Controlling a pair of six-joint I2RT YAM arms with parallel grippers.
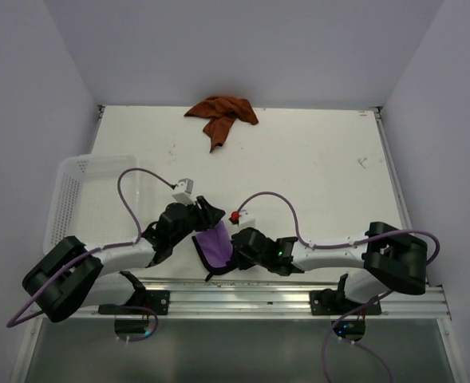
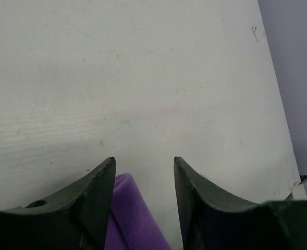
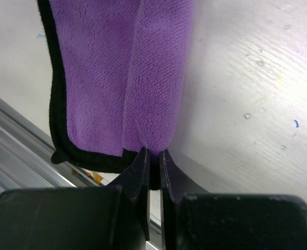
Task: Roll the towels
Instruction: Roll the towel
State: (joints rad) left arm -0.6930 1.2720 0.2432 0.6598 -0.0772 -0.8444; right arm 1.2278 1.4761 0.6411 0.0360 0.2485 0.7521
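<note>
1 purple towel (image 1: 215, 246): near edge of table (image 1: 314, 167), between both arms. Right gripper (image 3: 154, 156): jaws pinched on its folded edge. Left gripper (image 2: 144, 172): jaws parted, cloth against 1 finger. 1 orange towel (image 1: 223, 114): crumpled, far edge.

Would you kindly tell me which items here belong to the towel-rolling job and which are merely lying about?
Part of the job: purple fleecy towel with black edging, pinched by the right tool.
Lying about: white perforated plastic basket on the left; crumpled rust-orange cloth towel at the far edge.
</note>
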